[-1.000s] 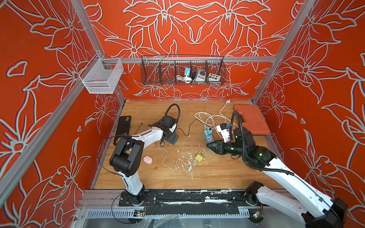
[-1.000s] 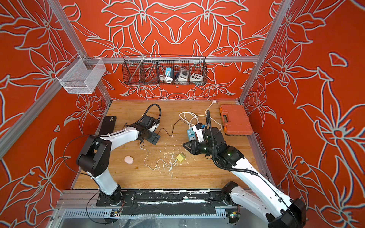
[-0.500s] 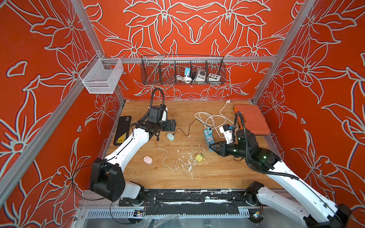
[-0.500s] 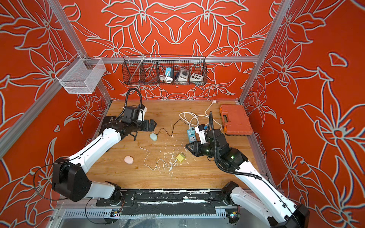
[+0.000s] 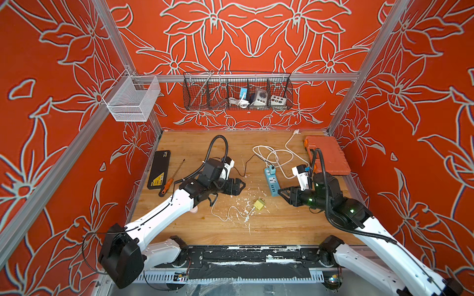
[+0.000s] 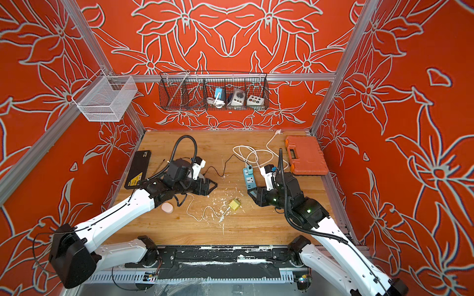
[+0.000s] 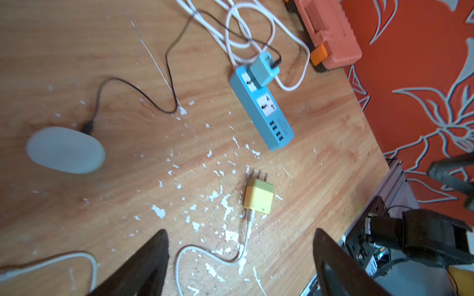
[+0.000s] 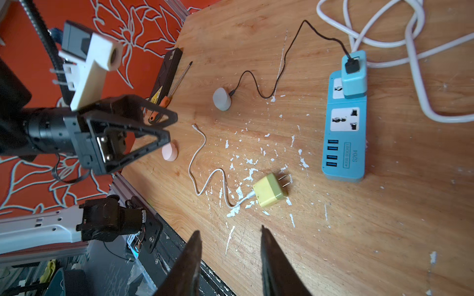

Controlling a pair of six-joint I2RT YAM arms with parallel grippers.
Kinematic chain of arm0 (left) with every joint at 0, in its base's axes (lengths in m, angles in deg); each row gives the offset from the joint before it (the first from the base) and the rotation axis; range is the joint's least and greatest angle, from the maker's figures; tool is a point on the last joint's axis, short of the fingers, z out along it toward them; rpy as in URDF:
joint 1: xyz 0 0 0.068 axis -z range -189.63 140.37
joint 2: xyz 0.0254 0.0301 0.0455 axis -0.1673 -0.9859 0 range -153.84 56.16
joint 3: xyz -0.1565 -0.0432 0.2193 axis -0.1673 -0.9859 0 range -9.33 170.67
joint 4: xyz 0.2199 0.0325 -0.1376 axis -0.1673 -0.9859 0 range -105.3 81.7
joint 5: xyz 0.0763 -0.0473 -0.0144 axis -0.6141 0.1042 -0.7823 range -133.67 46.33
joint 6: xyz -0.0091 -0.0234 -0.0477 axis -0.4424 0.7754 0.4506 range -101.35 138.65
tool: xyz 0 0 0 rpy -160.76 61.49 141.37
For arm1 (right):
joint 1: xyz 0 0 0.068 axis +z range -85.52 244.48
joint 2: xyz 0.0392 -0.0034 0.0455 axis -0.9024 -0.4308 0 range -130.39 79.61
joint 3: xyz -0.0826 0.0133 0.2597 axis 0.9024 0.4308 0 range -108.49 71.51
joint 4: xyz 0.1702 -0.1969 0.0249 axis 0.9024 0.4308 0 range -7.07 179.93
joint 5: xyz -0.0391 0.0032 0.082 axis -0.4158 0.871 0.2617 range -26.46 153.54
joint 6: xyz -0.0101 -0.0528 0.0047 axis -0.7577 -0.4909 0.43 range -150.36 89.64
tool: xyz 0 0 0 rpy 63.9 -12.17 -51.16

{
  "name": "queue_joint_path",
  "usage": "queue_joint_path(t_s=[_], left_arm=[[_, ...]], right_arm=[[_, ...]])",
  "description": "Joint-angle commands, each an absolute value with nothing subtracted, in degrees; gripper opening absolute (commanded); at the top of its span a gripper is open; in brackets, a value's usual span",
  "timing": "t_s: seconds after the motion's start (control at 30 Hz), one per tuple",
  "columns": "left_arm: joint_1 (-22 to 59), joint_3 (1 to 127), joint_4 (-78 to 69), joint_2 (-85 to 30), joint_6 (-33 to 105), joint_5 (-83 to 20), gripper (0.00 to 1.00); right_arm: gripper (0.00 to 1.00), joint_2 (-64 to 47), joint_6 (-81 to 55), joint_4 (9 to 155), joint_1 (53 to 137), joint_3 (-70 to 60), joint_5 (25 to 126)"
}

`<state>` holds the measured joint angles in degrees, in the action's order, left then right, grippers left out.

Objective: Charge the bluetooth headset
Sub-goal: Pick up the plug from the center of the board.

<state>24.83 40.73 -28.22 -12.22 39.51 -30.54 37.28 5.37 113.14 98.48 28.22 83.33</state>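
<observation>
Left claw (image 5: 240, 186) swung centreward, hovering, apparently empty.

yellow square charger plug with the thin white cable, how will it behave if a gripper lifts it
The yellow square charger plug is small and boxy, so probably light and stiff, unlikely to roll. Its thin white cable lies in loose curves, so it will likely dangle and drag behind.

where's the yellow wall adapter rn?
In both top views, the yellow wall adapter lies unplugged near the centre of the table, just robot-side of the blue power strip.
</observation>
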Motion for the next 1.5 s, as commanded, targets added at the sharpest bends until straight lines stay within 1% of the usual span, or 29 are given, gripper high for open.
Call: queue_joint_path(t_s=[0.0, 0.13, 0.27, 0.43, 0.57, 0.73, 1.03, 1.17, 1.3, 1.47], left_arm=[[29.2, 41.47, -31.31, -15.0, 39.83, -37.18, 0.85], [35.19, 44.65, -33.4, -20.55, 39.34, -42.76, 0.85], [39.22, 50.67, -38.13, -28.0, 39.17, -47.34, 0.84], [42.55, 57.1, -42.09, -35.65, 39.54, -49.04, 0.81], [44.8, 60.99, -44.25, -40.69, 40.34, -50.41, 0.81], [46.39, 64.94, -46.96, -47.28, 40.93, -51.93, 0.79], [47.15, 70.03, -47.91, -54.93, 41.28, -52.72, 0.77], [47.14, 71.52, -48.7, -57.37, 41.59, -53.42, 0.76], [47.08, 71.97, -48.56, -58.75, 41.64, -52.78, 0.73], [47.12, 73.11, -48.42, -60.05, 41.76, -53.03, 0.72]], right_arm=[[0.4, 38.46, 5.8, 114.96, 97.72, 29.21, 80.95], [0.41, 39.54, 6.24, 116.38, 96.81, 29.85, 79.6], [0.43, 41.38, 6.89, 117.76, 96.03, 30.61, 78.11], [0.44, 44.09, 7.91, 118.85, 95.33, 32.07, 76.59], [0.44, 45.48, 8.53, 119.31, 94.89, 33.21, 76.11], [0.44, 46.46, 9.0, 119.44, 94.63, 34.15, 76.11], [0.44, 47.2, 9.79, 119.06, 94.38, 35.56, 76.45], [0.44, 47.48, 10.17, 118.96, 94.36, 35.96, 76.81], [0.44, 47.51, 10.18, 118.88, 94.32, 36.1, 76.98], [0.44, 47.41, 11.01, 117.7, 94.36, 36.92, 77.82]])
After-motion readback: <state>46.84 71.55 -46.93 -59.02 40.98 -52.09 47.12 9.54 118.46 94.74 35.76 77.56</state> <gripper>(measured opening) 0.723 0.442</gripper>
